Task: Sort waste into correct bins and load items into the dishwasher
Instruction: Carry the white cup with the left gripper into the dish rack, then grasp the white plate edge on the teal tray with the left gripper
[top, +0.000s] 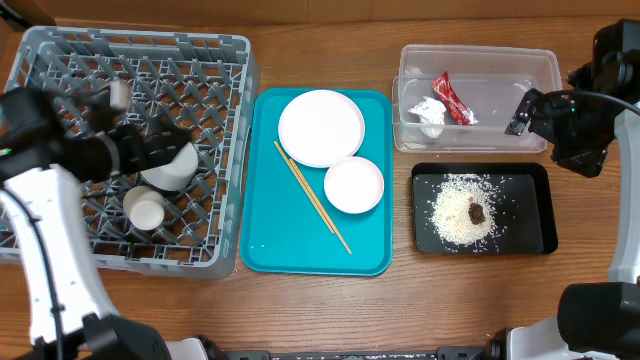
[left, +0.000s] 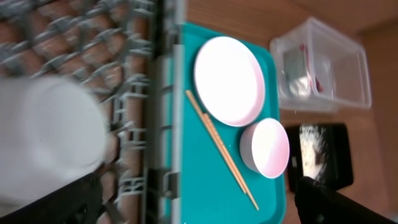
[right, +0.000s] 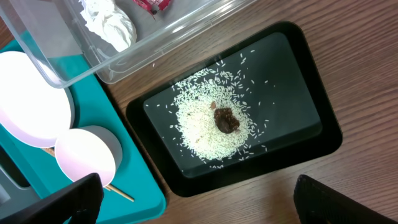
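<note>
**Left to load: one plate, a cup and chopsticks on the teal tray; both grippers spread and carrying nothing.**

The large plate (top: 321, 127), cup and chopsticks (top: 312, 197) lie on the teal tray (top: 290, 240) at frame centre, right of the dish rack (top: 200, 45). The left gripper (left: 196, 186) hangs over the rack, jaws wide apart. The right gripper (right: 198, 186) hovers above the black tray (right: 298, 81), also spread. The plate is judged rigid, glossy and breakable; it lies flat, so pinch the raised rim. The chopsticks are judged light, thin and prone to roll; pinch both together at mid-length.
</note>
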